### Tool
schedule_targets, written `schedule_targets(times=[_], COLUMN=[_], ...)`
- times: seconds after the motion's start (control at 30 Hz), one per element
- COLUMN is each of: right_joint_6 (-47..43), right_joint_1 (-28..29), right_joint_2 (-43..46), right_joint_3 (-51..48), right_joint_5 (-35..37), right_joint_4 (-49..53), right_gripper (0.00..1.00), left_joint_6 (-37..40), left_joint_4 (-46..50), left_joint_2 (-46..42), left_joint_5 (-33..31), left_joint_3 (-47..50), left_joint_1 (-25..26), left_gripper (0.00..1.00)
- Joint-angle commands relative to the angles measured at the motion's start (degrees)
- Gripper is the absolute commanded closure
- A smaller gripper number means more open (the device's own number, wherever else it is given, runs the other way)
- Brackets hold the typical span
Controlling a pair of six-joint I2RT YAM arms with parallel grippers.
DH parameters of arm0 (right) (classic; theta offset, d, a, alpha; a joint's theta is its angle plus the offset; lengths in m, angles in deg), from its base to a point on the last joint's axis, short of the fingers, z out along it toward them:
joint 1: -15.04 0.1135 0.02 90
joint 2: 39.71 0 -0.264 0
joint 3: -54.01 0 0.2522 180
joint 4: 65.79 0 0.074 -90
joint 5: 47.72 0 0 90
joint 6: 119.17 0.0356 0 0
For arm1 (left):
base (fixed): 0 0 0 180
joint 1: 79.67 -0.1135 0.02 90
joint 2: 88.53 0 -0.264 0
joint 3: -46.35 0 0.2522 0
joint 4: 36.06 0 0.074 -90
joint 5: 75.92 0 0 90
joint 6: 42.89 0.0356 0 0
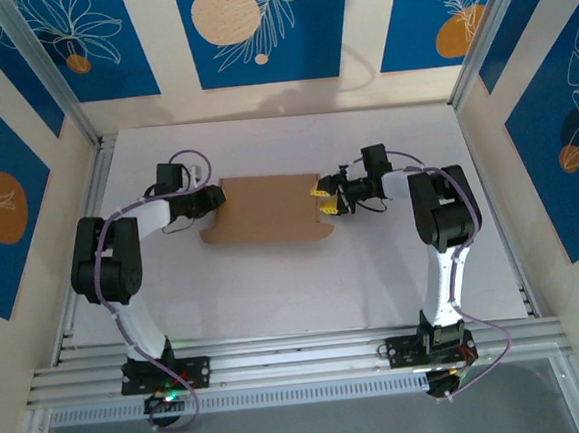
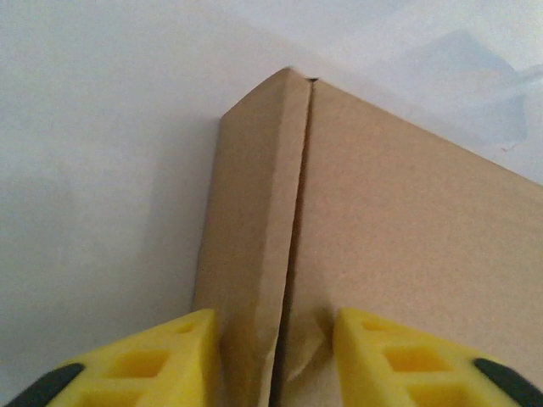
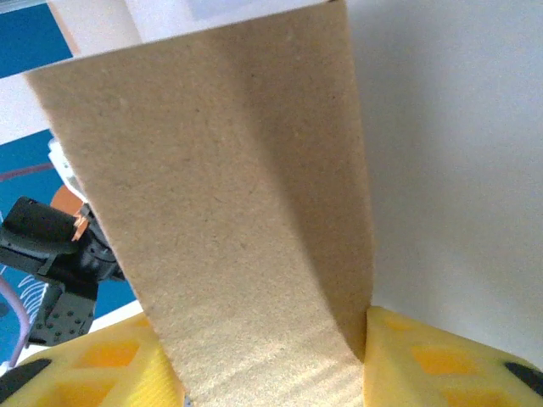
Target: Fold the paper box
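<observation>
Centrally on the white table (image 1: pixel 275 288), ringed by blue patterned walls (image 1: pixel 46 55), lies the paper box (image 1: pixel 264 210). The left gripper (image 1: pixel 216 197) straddles its left edge, fingers spread. The right gripper (image 1: pixel 326 198) pinches its raised right end. Wide tabletop stretches toward the arm bases.

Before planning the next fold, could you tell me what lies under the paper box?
The paper box lies on the white table; anything else beneath the cardboard is covered from sight.

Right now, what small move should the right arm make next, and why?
Probably tip the end flap inward over the paper box: the right gripper clasps it, while the left gripper stands open astride the creased opposite edge.
</observation>
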Motion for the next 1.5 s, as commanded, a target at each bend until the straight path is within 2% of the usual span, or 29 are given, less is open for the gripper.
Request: schedule_targets(times=[0.0, 0.1, 0.23, 0.33, 0.4, 0.53, 0.67, 0.73, 0.83, 1.0, 1.1, 1.27, 1.47], right_joint_6=[4.64, 4.99, 4.43, 4.91, 5.69, 6.48, 9.33, 11.36, 12.12, 15.52, 16.35, 18.11, 20.86], right_joint_1=[1.21, 0.84, 0.35, 0.32, 0.12, -0.44, -0.58, -0.53, -0.16, 0.24, 0.35, 0.58, 0.83], right_joint_2=[5.43, 7.19, 8.94, 9.80, 10.11, 10.49, 10.47, 10.75, 10.84, 11.07, 12.03, 13.17, 14.00], right_joint_3=[-0.15, -0.95, -1.56, -2.09, -2.40, -3.15, -4.51, -5.38, -5.39, -6.16, -6.60, -7.47, -8.83], right_joint_5=[-6.76, -6.16, -4.51, -3.92, -4.19, -4.84, -6.20, -6.72, -6.92, -8.06, -8.49, -9.17, -9.97], right_joint_4=[-3.27, -2.89, -0.57, -0.03, -0.01, -0.24, -3.59, -6.14, -6.92, -10.70, -11.52, -13.24, -16.36], right_gripper=[0.56, 0.58, 0.61, 0.62, 0.62, 0.62, 0.63, 0.63, 0.63, 0.63, 0.63, 0.63, 0.63], left_joint_6=[1.22, 3.22, 8.00, 16.23, 23.35, 41.78, 60.36, 73.77, 86.72, 92.84, 96.28, 108.21, 110.65], left_joint_4=[12.13, 14.74, 18.71, 20.03, 17.80, 8.38, 2.07, -1.20, -8.06, -10.00, -12.11, -34.66, -42.64], left_joint_2=[-2.44, -6.17, -13.88, -21.43, -27.64, -38.55, -43.05, -43.68, -42.34, -37.49, -34.69, -28.40, -24.76], left_joint_5=[0.14, -1.60, -9.88, -13.12, -19.19, -32.40, -37.28, -39.88, -42.79, -43.19, -45.63, -54.82, -58.13], left_joint_3=[1.19, -0.06, -1.60, -2.70, -1.18, 6.16, 12.37, 16.12, 20.55, 19.92, 20.15, 25.75, 25.09], left_joint_1=[1.40, 1.34, 1.41, 3.14, 7.41, 20.68, 30.49, 35.67, 39.00, 39.45, 39.60, 39.80, 39.81], left_gripper=[0.54, 0.46, 0.40, 0.34, 0.32, 0.21, 0.16, 0.14, 0.05, 0.04, 0.05, 0.11, 0.21])
